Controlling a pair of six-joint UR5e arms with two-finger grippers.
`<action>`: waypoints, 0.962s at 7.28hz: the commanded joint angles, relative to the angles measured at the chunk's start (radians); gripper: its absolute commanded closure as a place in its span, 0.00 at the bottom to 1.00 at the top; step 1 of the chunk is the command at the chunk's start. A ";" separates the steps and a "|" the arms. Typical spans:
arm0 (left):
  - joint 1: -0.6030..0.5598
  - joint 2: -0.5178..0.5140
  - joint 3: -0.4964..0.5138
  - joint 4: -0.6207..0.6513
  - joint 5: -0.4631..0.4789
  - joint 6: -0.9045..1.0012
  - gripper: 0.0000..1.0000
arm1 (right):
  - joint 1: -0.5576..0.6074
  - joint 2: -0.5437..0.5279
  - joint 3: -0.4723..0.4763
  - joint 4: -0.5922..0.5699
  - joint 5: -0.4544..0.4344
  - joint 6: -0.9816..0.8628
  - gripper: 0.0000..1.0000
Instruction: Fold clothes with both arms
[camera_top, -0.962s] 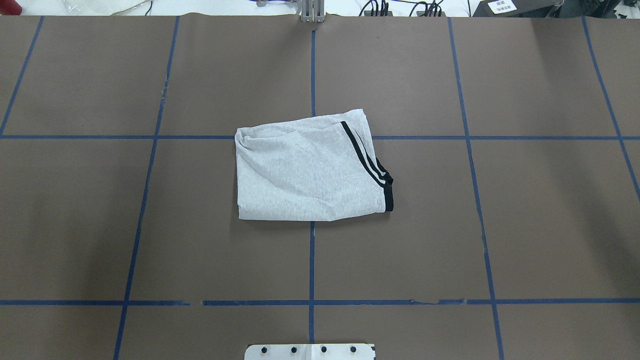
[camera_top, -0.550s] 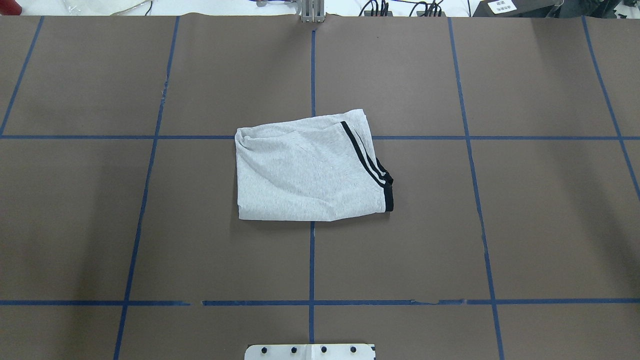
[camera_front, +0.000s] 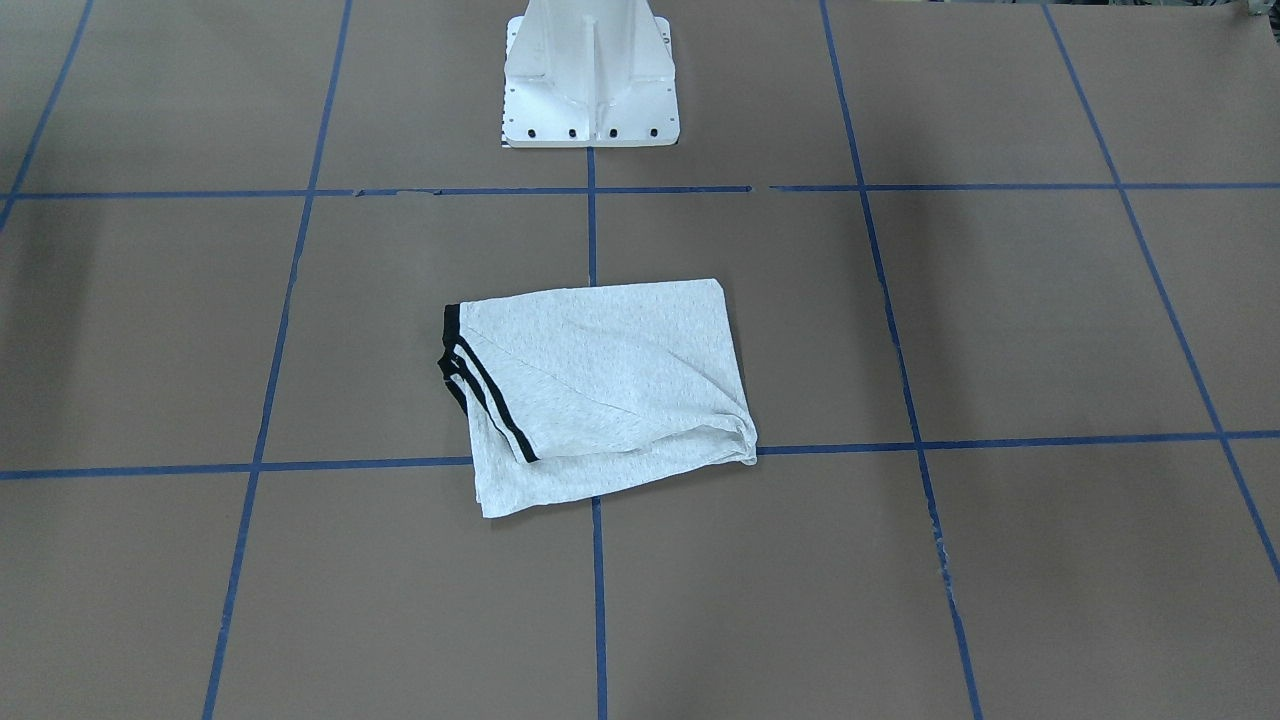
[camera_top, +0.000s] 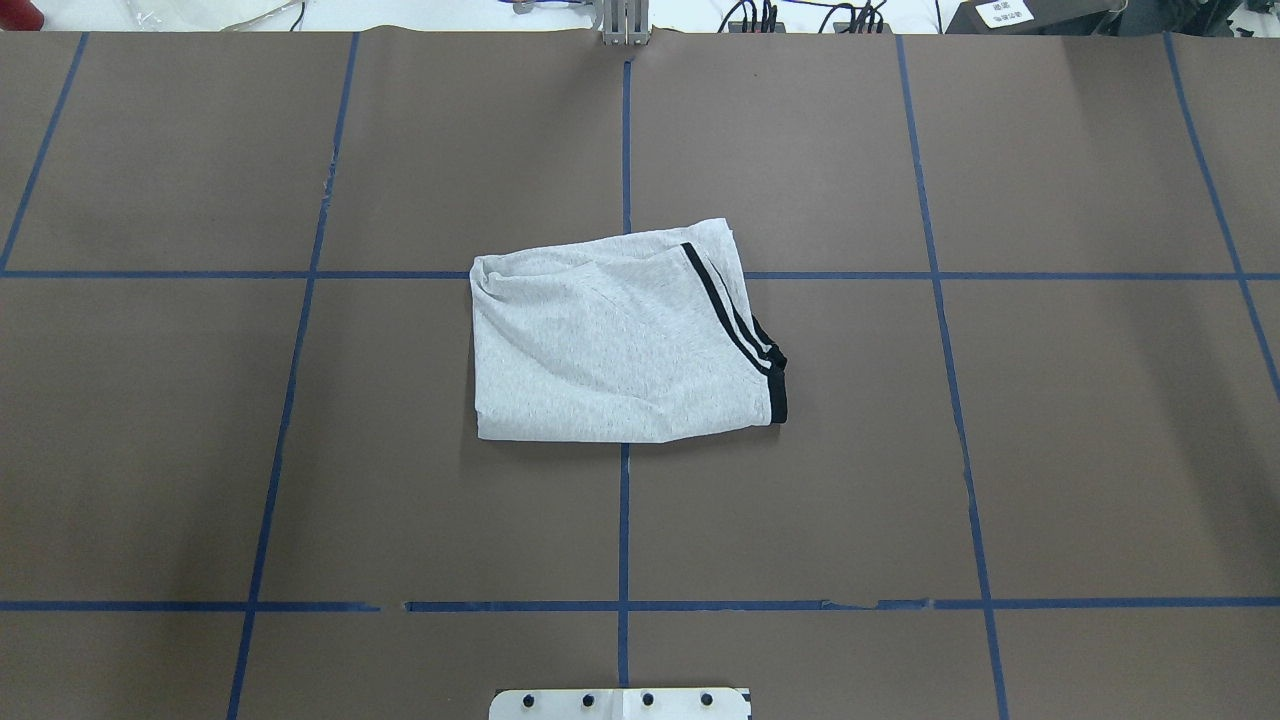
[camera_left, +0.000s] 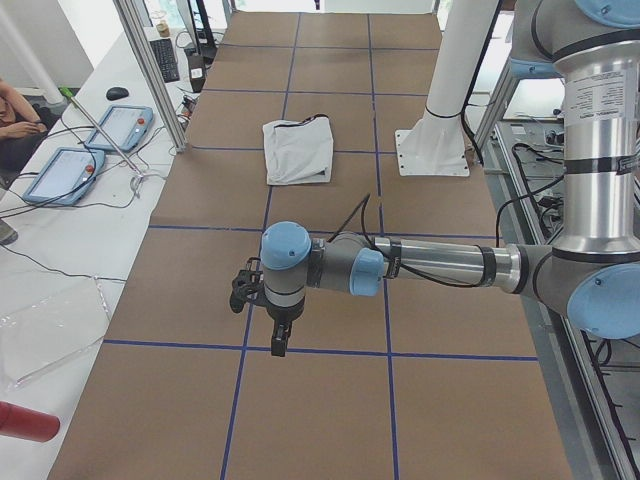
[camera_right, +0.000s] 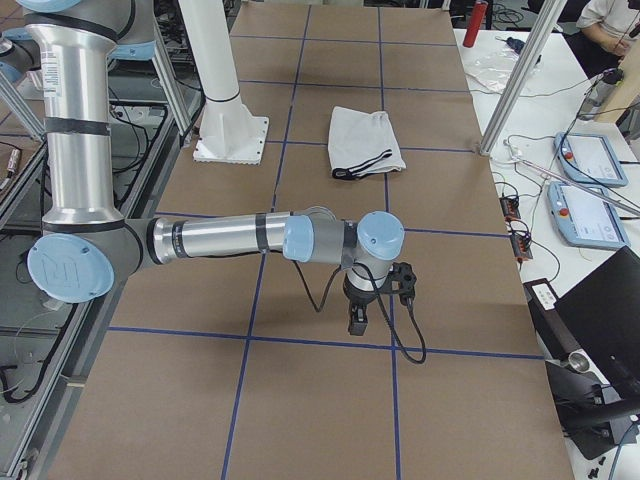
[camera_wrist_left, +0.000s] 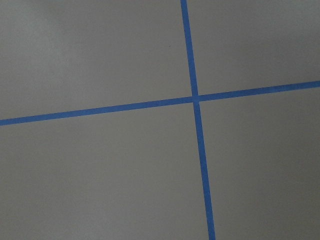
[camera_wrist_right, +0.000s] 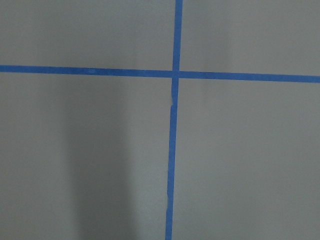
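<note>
While flat on table (camera_top: 300, 450), folded T-shirt (camera_top: 600, 350).

- My L arm (camera_left: 440, 262): silver tubes, lt-blue joint caps, black cable.
- R arm (camera_right: 215, 238): same build.
- White pedestal (camera_front: 590, 70) w/ dark bolts on its base plate.

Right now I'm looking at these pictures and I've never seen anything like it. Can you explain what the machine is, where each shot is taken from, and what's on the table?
It is a robot: a left arm and a right arm on a white base. Two pictures look down on the brown table, one from behind the robot and one from across it. Two look along it from its ends. Two come from wrist cameras and show only blue tape. A folded grey T-shirt lies mid-table. The left gripper and right gripper hang far from it, carrying nothing.
</note>
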 joint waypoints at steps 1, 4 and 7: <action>0.002 -0.001 0.001 -0.003 0.000 0.000 0.00 | 0.034 -0.025 -0.024 0.005 0.051 -0.003 0.00; 0.001 -0.004 -0.004 -0.001 0.000 0.002 0.00 | 0.036 -0.052 -0.024 0.008 0.048 -0.003 0.00; 0.001 -0.004 -0.005 -0.003 -0.002 0.002 0.00 | 0.036 -0.053 -0.022 0.010 0.048 -0.001 0.00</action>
